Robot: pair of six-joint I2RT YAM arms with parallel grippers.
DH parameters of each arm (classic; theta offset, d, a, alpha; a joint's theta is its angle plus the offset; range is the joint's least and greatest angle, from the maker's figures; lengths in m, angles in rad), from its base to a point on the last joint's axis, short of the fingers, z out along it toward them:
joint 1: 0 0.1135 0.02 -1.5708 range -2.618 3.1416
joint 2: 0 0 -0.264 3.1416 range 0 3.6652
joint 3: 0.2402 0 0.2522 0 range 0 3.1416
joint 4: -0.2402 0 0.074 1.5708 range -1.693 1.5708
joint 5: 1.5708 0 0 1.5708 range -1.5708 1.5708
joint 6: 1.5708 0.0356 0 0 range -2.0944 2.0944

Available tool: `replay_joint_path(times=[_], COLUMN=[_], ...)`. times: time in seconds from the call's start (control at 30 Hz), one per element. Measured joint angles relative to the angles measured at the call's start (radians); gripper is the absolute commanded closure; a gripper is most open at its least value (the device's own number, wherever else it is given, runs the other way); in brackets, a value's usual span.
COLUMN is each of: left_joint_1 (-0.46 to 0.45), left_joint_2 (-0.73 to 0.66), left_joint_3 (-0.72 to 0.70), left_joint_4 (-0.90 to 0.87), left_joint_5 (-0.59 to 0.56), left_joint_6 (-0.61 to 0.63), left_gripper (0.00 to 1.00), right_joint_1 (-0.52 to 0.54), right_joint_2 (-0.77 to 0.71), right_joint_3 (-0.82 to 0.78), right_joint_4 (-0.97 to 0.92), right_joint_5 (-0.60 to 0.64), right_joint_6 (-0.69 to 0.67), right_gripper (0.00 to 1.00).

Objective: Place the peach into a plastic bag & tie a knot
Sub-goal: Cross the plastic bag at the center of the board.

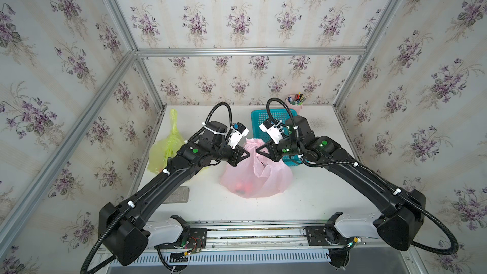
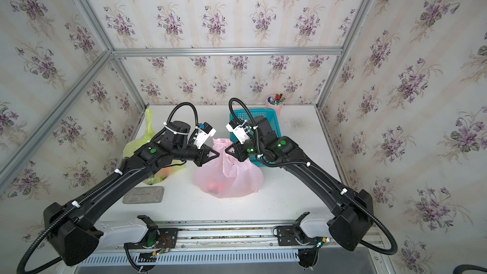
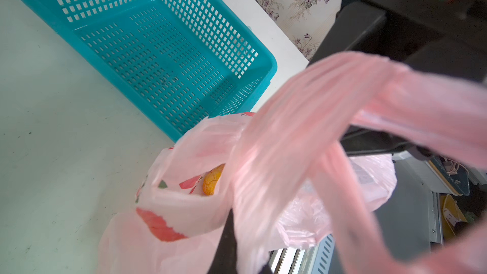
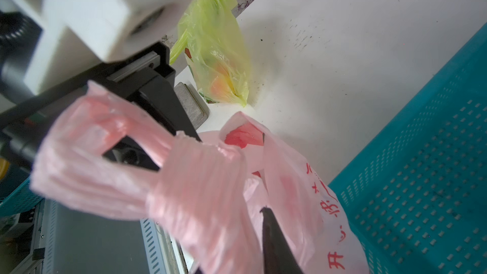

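Evidently the bag [image 1: 257,177] is soft, slippery film; best held by its bunched handles [image 3: 290,127]. Left gripper [image 1: 245,154] pinches one; right gripper [image 1: 259,150]: cannot tell.

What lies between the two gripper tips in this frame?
The bunched handles of the pink plastic bag rise between the left gripper and the right gripper. Nothing else is in that gap. Both top views show it.

I'm working in a lab booth dressed up as a home: floral wallpaper panels [image 1: 237,17] sit inside a bare aluminium frame [image 1: 250,51] around a white tabletop [image 1: 329,201], with a metal mounting rail [image 1: 250,233] along its near edge, a teal basket [image 1: 259,117] and a pen cup [image 1: 295,103].
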Motion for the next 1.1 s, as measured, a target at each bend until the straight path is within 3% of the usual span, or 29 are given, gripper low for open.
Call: replay_joint_path(times=[0.1, 0.23, 0.43, 0.73, 0.87, 0.93, 1.07, 1.1], left_joint_1=[0.001, 0.001, -0.002, -0.011, -0.011, -0.011, -0.013, -0.013], left_joint_2=[0.000, -0.003, -0.003, -0.026, -0.050, -0.061, -0.083, -0.092], left_joint_3=[0.001, 0.003, 0.004, 0.002, -0.023, -0.035, -0.051, -0.055], left_joint_4=[-0.004, -0.015, -0.018, 0.010, 0.063, 0.089, 0.131, 0.138], left_joint_5=[0.000, 0.010, 0.062, 0.121, 0.132, 0.134, 0.139, 0.143], left_joint_6=[0.002, 0.003, 0.002, -0.041, -0.073, -0.088, -0.113, -0.119], left_gripper=[0.94, 0.94, 0.92, 0.91, 0.83, 0.73, 0.40, 0.37], right_joint_1=[0.000, 0.000, 0.003, 0.019, 0.018, 0.018, 0.018, 0.018], right_joint_2=[0.000, 0.000, 0.003, -0.020, -0.024, -0.024, 0.002, 0.014], right_joint_3=[0.000, 0.000, -0.029, -0.175, -0.251, -0.293, -0.339, -0.340], right_joint_4=[-0.002, -0.006, 0.068, 0.435, 0.668, 0.800, 1.061, 1.122], right_joint_5=[0.020, 0.051, 0.074, 0.066, -0.008, -0.060, -0.163, -0.190], right_joint_6=[-0.001, 0.000, 0.035, 0.185, 0.299, 0.374, 0.526, 0.563], right_gripper=[0.79, 0.99, 1.00, 1.00, 1.00, 1.00, 1.00, 1.00])
